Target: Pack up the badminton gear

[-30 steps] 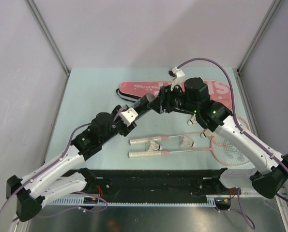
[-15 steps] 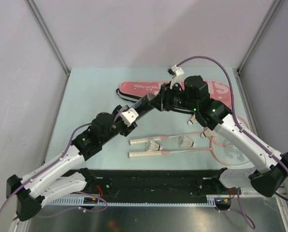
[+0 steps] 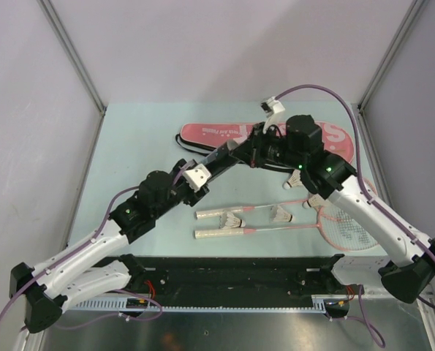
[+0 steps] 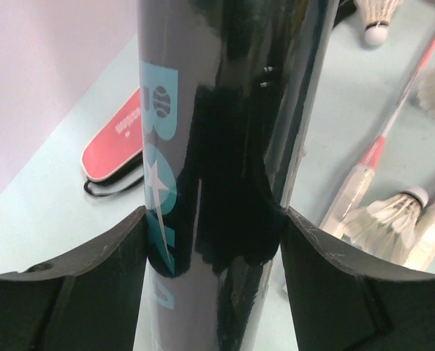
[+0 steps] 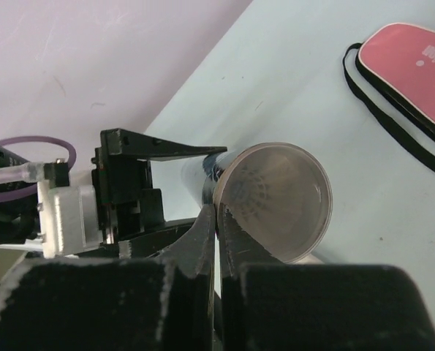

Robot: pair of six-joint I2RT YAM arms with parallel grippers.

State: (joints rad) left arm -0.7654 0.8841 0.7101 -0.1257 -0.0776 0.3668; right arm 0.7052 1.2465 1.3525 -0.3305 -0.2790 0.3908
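Gripping black tube with left gripper, long axis aimed toward table's far edge. Pinched shut right against its lid (right gripper).

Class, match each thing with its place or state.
1. Glossy black tube with teal lettering
2. Long pink racket bag with black strap
3. White feather shuttlecock
4. Right hand

A. Lying beside white racket handles
B. Shut at a clear round lid
C. Flat on the pale table's far side
D. Gripped by the left hand

Pairs: 1-D, 2-C, 3-A, 4-B.
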